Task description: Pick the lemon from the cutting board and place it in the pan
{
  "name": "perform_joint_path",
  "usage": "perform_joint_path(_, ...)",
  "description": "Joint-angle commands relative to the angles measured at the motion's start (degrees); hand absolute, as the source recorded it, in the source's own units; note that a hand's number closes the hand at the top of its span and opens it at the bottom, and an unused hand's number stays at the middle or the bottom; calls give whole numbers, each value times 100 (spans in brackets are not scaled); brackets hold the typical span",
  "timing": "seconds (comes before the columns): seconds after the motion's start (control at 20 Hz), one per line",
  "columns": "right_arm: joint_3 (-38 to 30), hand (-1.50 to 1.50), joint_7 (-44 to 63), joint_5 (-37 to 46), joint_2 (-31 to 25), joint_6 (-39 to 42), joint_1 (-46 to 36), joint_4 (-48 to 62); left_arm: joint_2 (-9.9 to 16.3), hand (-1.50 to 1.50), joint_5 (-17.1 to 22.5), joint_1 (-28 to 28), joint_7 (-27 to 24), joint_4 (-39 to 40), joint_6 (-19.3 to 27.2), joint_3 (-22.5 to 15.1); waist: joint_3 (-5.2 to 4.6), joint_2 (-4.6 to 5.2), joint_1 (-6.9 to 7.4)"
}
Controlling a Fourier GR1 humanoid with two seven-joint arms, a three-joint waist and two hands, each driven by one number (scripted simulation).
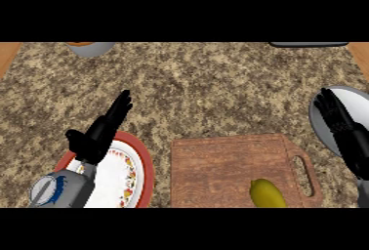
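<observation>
You are looking down at a speckled table [216,88]. The lemon [267,193] lies on the wooden cutting board [223,171], near its handle. Your right hand [337,119], fingers straight, hovers over the silver pan [355,97]. Your left hand [104,124], fingers straight, rests above a red-rimmed plate [140,166].

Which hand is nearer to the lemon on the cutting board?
Right. The right hand is up and right of the lemon, over the pan. The left hand is far left, above the plate.
</observation>
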Motion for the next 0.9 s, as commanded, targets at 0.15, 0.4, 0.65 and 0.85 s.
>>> perform_joint_path(0.15, 1574, 150, -354, 1080, -275, 1251, -912, -1052, -207, 0, 220, 75, 364, 117, -138, -91, -135, -281, 565)
perform_joint_path(0.4, 2006, -150, -1273, 3128, -728, 863, -1862, -1832, -498, 0, 546, 127, 770, 75, -138, -67, -115, -338, 427)
perform_joint_path(0.65, 2566, -150, -2518, 3602, 105, 517, -1528, -1510, -355, 0, 577, 586, 1143, -538, 5, 18, -107, -290, 206)
perform_joint_path(0.85, 3086, -150, -1841, 4832, -969, 991, -1579, -2110, -350, 0, 616, 545, 1290, -674, 106, 134, -122, -353, 88)
